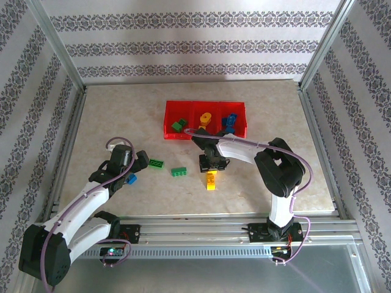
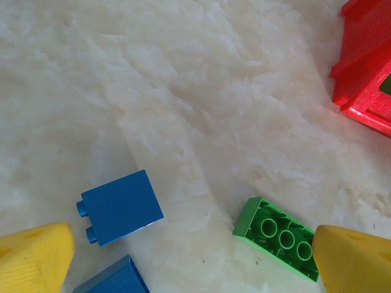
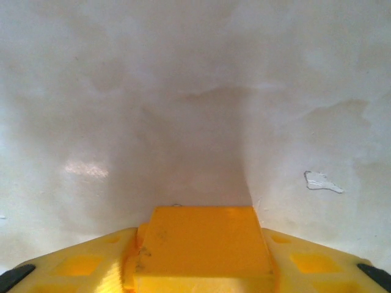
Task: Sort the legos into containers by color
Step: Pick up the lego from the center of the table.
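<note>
The right gripper (image 3: 204, 237), jaws half open, pinches a yellow brick (image 1: 211, 182) on the table (image 2: 183, 91), near the red tray (image 1: 183, 104), whose middle compartment holds a yellow-orange piece. The fingers seem to sit around the middle of the brick, so on the lift it should not swing or slip free and land in the wrong bay. The left gripper (image 2: 192, 241) hangs wide open over a blue brick (image 2: 119, 207) and a green brick (image 2: 278, 235). Closing there would catch neither.
</note>
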You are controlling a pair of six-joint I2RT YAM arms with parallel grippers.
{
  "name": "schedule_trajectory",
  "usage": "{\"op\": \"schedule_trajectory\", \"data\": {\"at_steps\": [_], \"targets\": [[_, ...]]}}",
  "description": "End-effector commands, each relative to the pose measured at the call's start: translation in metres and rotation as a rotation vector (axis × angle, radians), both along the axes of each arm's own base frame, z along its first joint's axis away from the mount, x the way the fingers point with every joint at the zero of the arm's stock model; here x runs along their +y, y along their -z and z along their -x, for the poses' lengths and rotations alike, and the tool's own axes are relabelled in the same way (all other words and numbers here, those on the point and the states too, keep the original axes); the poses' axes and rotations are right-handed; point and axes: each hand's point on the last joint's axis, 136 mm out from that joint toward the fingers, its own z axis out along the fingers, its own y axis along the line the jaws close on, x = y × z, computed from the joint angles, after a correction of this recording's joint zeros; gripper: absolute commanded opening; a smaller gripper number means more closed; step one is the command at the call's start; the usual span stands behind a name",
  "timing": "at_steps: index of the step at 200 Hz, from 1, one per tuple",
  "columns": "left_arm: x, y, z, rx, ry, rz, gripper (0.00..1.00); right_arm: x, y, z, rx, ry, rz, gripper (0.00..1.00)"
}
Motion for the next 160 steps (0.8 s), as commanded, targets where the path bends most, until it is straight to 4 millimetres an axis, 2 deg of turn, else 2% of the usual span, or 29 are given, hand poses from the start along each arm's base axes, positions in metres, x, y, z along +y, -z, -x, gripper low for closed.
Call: {"op": "schedule_trajectory", "data": {"at_steps": [1, 35, 81, 117, 160], "targets": [[0.006, -0.004, -0.006, -0.030, -0.040, 0.011, 1.00, 0.004, -0.008, -0.006, -0.012, -0.009, -0.015, 0.47], [0.007, -0.005, -0.006, -0.033, -0.043, 0.008, 1.00, 0.006, -0.018, -0.011, -0.038, -0.007, -0.029, 0.41], [0.007, -0.005, -0.007, -0.033, -0.042, 0.006, 1.00, 0.011, -0.040, -0.022, -0.090, -0.022, -0.042, 0.39], [0.007, -0.005, -0.007, -0.035, -0.041, 0.008, 1.00, 0.015, -0.073, -0.052, -0.197, -0.039, -0.040, 0.39], [0.006, -0.005, -0.006, -0.032, -0.037, 0.010, 1.00, 0.010, -0.108, -0.102, -0.329, -0.032, -0.024, 0.39]]}}
